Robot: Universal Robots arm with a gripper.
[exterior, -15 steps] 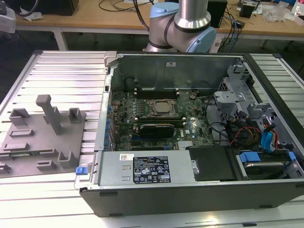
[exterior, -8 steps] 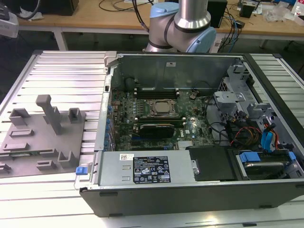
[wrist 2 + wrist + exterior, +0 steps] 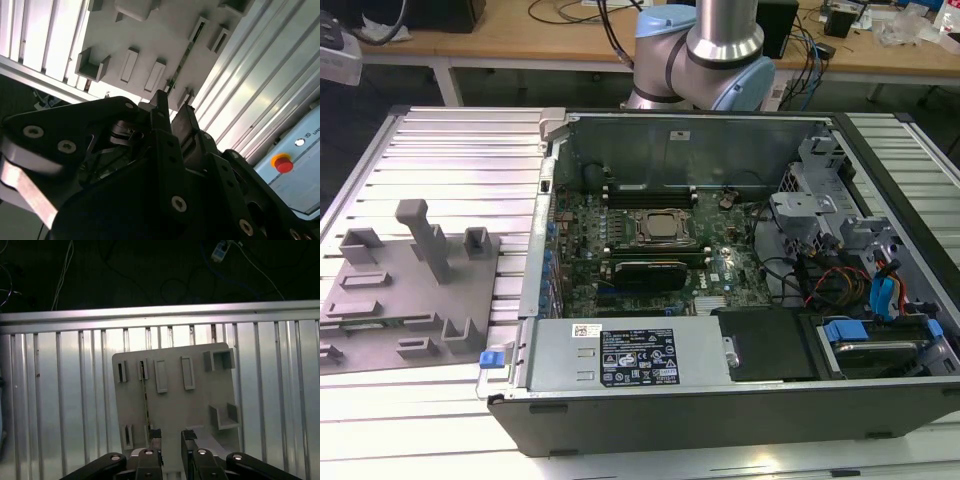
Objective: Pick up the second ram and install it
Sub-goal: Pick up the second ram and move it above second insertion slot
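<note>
Fingers (image 3: 155, 438) sit a little apart with nothing between them, so our gripper (image 3: 171, 435) is empty right now, hanging over the grey fixture plate (image 3: 200, 405). We can see the second ram (image 3: 146, 400) on the plate, a thin green strip standing on edge in its slots. In the first wrist view its near end lines up close to one fingertip. The plate lies on the ribbed metal table (image 3: 60, 390). In the exterior view the open computer case (image 3: 620, 420) is to the exterior view's right of the plate, motherboard (image 3: 720, 270) exposed.
</note>
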